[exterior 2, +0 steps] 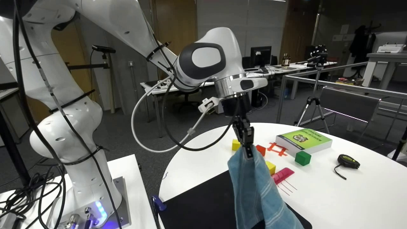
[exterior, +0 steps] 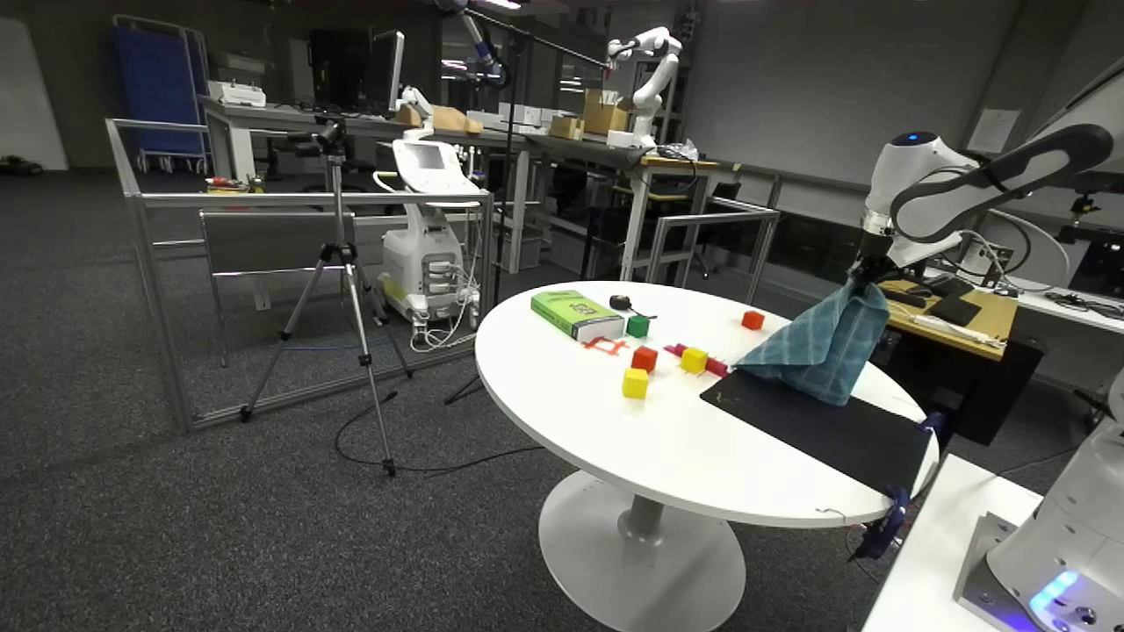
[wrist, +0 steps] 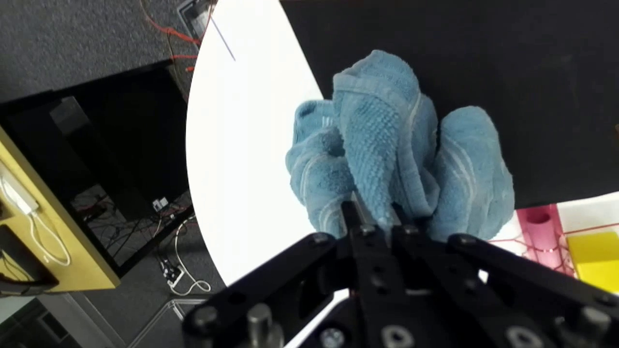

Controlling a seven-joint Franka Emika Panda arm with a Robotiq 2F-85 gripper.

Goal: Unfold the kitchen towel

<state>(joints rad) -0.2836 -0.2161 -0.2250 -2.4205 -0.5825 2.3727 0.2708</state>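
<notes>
Teal-blue and wrinkled, the kitchen towel (exterior: 821,338) hangs down under the hand (exterior 2: 248,152), whose two fingers (wrist: 360,236) are clamped on its upper part. Lower than the hand lies the black mat (exterior 2: 203,203), on the white table (exterior: 580,395); whether the towel's lower end touches this mat, I cannot tell. Well apart from the hand, on the same table, are a green book (exterior: 571,309) and a black tape measure (exterior 2: 348,161).

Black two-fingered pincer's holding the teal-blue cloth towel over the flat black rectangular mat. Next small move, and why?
I'd probably open the pincer and let the towel drop: the towel hangs pinched at one spot, bunched in several folds in the wrist view, and its weight might drop them open on the mat.
</notes>
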